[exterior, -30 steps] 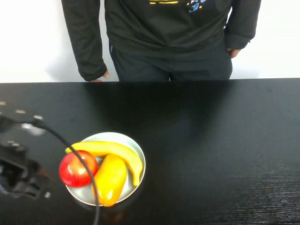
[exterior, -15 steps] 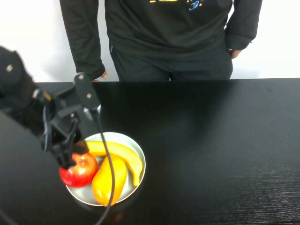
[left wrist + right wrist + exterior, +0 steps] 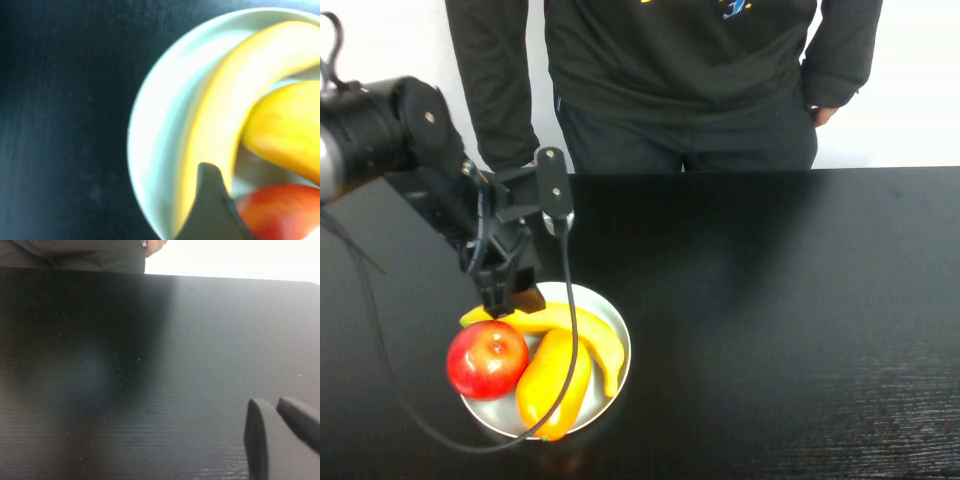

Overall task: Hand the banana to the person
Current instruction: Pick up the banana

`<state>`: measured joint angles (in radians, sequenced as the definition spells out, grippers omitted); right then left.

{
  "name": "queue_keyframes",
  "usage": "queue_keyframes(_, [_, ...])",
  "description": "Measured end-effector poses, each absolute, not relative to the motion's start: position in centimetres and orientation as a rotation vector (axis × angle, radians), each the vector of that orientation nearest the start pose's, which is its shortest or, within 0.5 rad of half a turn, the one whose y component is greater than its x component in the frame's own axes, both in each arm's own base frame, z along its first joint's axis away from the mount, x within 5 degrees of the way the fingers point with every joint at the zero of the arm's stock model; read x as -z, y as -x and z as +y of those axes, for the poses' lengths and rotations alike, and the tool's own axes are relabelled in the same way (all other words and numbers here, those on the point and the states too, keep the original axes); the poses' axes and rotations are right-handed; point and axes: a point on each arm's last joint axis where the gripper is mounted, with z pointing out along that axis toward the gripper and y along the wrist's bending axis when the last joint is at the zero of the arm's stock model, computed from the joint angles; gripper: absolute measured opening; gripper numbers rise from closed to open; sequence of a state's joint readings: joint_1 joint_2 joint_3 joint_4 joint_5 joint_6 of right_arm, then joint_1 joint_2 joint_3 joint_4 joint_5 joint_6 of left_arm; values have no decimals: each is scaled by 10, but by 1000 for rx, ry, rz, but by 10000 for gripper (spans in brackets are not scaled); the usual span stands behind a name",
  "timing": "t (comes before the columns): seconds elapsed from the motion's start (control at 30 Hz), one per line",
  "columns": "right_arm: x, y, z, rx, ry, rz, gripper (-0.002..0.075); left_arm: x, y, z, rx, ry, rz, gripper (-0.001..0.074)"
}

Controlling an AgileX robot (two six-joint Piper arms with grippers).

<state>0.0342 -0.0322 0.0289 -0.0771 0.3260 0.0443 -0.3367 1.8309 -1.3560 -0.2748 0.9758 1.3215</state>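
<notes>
Fruit fills a pale plate (image 3: 612, 330) at the lower left of the high view: a red apple (image 3: 486, 359), an orange-yellow mango (image 3: 555, 383), and the banana (image 3: 575, 326), long, curved and smooth yellow, arcing along the plate's far side. The left wrist view alone shows one dark fingertip (image 3: 210, 200) over the banana (image 3: 235, 110); the opposite finger is hidden, but the left gripper (image 3: 510, 290) stands a little over half open and is still opening. The right gripper (image 3: 280, 440) appears only in its own wrist view, above the bare black table (image 3: 125, 365), its fingers shut. The person (image 3: 670, 70) stands at the upper edge, behind the table.
</notes>
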Motion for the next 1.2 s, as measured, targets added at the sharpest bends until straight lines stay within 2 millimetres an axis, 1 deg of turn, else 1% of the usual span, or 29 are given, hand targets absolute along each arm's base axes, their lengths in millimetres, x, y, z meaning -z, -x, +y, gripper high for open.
queue_keyframes(0.07, [-176,-53,0,18,39,1805,-7,-218,-348,-145,127,-1993,2005,416])
queue_keyframes(0.13, [-176,-53,0,18,39,1805,-7,-213,-351,-149,103,-2038,1944,430])
queue_keyframes(0.23, [-176,-53,0,18,39,1805,-7,-204,-352,-155,86,-2115,1860,436])
queue_keyframes(0.33, [-176,-53,0,18,39,1805,-7,-194,-352,-164,90,-2158,1825,438])
queue_keyframes(0.47, [-176,-53,0,18,39,1805,-7,-181,-354,-165,103,-2183,1835,438])
queue_keyframes(0.9, [-176,-53,0,18,39,1805,-7,-157,-359,-164,86,-2260,1842,440])
queue_keyframes(1.2, [-176,-53,0,18,39,1805,-7,-149,-364,-164,46,-2255,1830,440])
